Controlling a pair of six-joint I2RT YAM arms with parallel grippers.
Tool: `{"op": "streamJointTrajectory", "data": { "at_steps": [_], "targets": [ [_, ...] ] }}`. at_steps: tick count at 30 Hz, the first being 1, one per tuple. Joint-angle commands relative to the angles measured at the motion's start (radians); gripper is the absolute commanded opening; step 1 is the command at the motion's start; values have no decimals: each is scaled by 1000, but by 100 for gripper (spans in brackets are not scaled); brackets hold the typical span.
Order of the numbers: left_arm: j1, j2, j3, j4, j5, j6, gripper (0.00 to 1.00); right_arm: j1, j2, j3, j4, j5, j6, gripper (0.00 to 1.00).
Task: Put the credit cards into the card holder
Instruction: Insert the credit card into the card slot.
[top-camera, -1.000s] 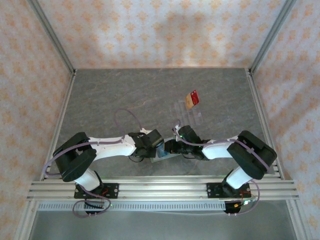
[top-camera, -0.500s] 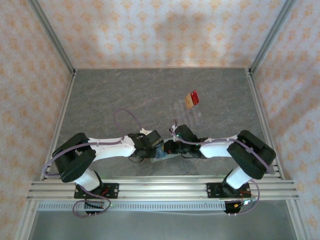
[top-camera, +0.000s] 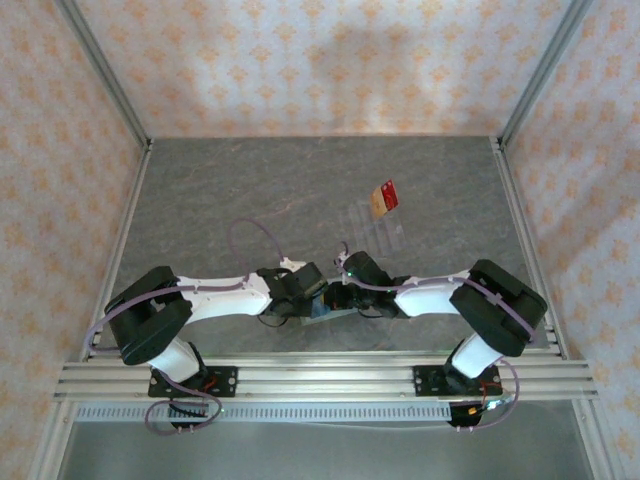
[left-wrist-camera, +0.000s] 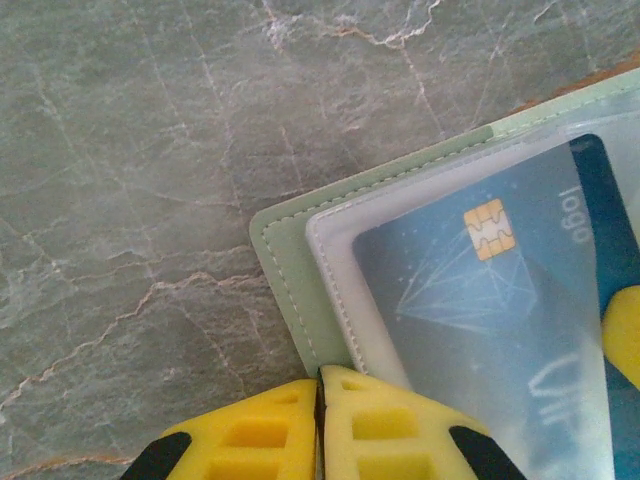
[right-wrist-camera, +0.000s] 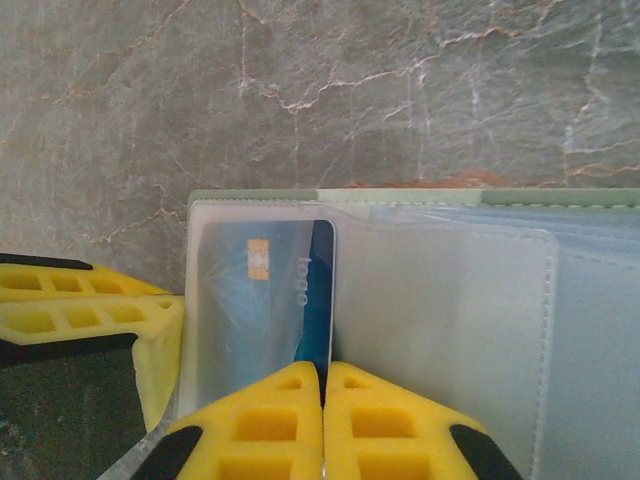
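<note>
Arms inward; left pincer (left-wrist-camera: 319, 388) closed; right pincer (right-wrist-camera: 325, 378) closed

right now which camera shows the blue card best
Left wrist: the blue card sits close and large, chip and print clear. Right wrist shows it smaller in the card holder, lower edge hidden. Top external gives a tiny blue sliver.

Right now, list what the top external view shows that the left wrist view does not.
Top external: left arm and right arm, plus a red card and a gold card at the clear tray farther back. Left wrist: a gold chip, seam stitching, shut yellow fingers. Both: the card holder with the blue card in its pocket.
</note>
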Motion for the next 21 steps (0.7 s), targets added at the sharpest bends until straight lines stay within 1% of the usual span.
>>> {"op": "streamJointTrajectory", "data": {
  "at_steps": [1,4,9,18,21],
  "targets": [
    [-7,74,-45,48,7,-22,9,37,32,0,-51,21,6,13],
    [-9,75,-47,48,4,-26,9,51,24,-3,-52,45,4,25],
    [-8,67,-49,36,-5,-34,8,55,-24,-2,-103,90,-10,35],
    [-8,-6,-76,6,-9,-58,9,51,-106,88,-346,190,-37,41],
    [-9,-23,-71,-22,-16,-69,8,51,-122,109,-379,196,-46,41]
  ]
}}
